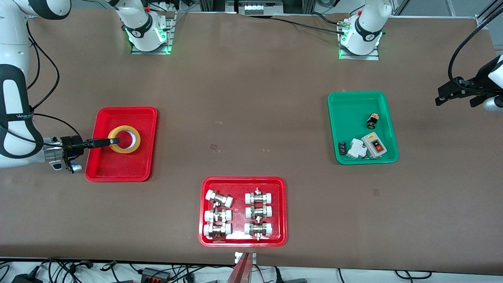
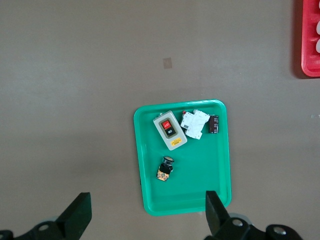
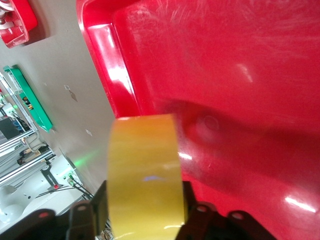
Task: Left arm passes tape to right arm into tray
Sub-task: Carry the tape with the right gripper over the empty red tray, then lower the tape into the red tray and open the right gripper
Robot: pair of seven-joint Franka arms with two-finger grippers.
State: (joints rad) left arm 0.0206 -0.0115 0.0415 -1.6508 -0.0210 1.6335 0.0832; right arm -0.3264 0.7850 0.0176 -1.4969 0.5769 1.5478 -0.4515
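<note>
The yellow tape roll (image 1: 131,147) is inside the rim of the plain red tray (image 1: 118,169) at the right arm's end of the table. My right gripper (image 1: 112,140) reaches in from the tray's side and is opening at the roll's wall. In the right wrist view the tape (image 3: 145,165) sits between the fingers (image 3: 89,210), low over the red tray floor (image 3: 240,75); I cannot tell if it touches. My left gripper (image 1: 456,99) is open and empty, up in the air by the green tray; its fingers (image 2: 76,216) stand wide apart in the left wrist view.
A green tray (image 1: 353,106) with a switch box and small parts lies at the left arm's end, also in the left wrist view (image 2: 200,195). A red tray with white-capped metal fittings (image 1: 243,181) lies nearest the front camera.
</note>
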